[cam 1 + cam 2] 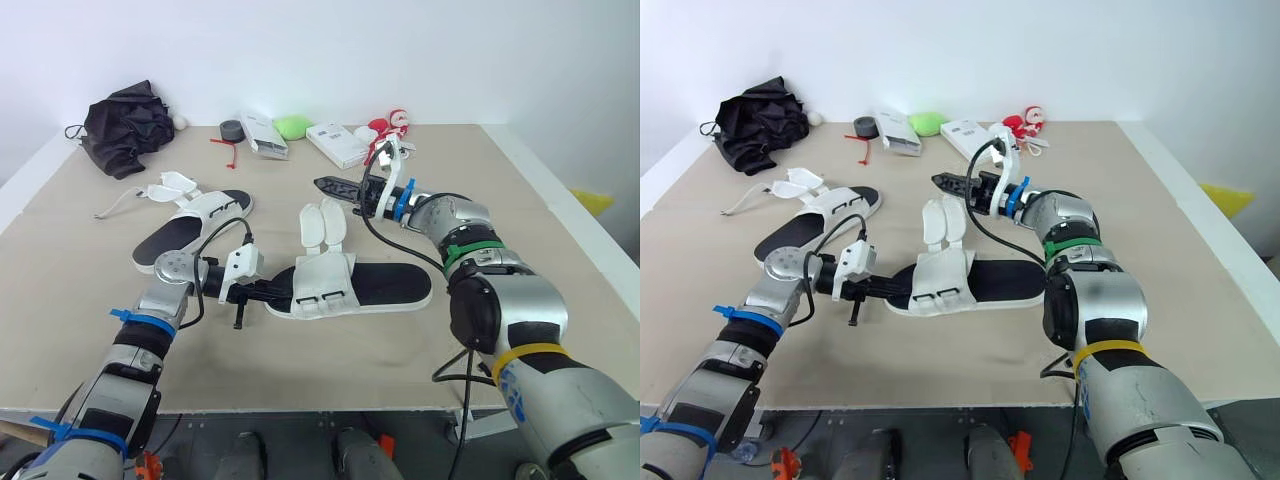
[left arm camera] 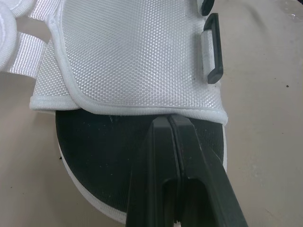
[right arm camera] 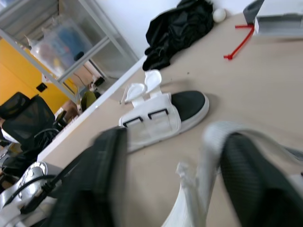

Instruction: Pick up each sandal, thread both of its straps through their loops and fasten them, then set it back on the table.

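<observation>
The near sandal (image 1: 385,285), black sole with a white upper, lies mid-table, its two white straps (image 1: 322,224) unfastened and spread toward the far side. A second sandal (image 1: 195,228) lies at the left, its straps also loose. My left gripper (image 1: 282,290) is shut, its tip (image 2: 168,119) resting on the near sandal's black insole at the edge of the white upper. My right gripper (image 1: 333,187) hovers just beyond the loose strap ends and is open; a blurred white strap (image 3: 206,156) rises between its fingers (image 3: 94,179).
Along the far edge of the table (image 1: 560,215) sit a black cloth bundle (image 1: 125,125), a tape roll (image 1: 231,130), two white boxes (image 1: 337,143), a green object (image 1: 291,126), red-and-white items (image 1: 388,125) and a red tie (image 1: 228,150).
</observation>
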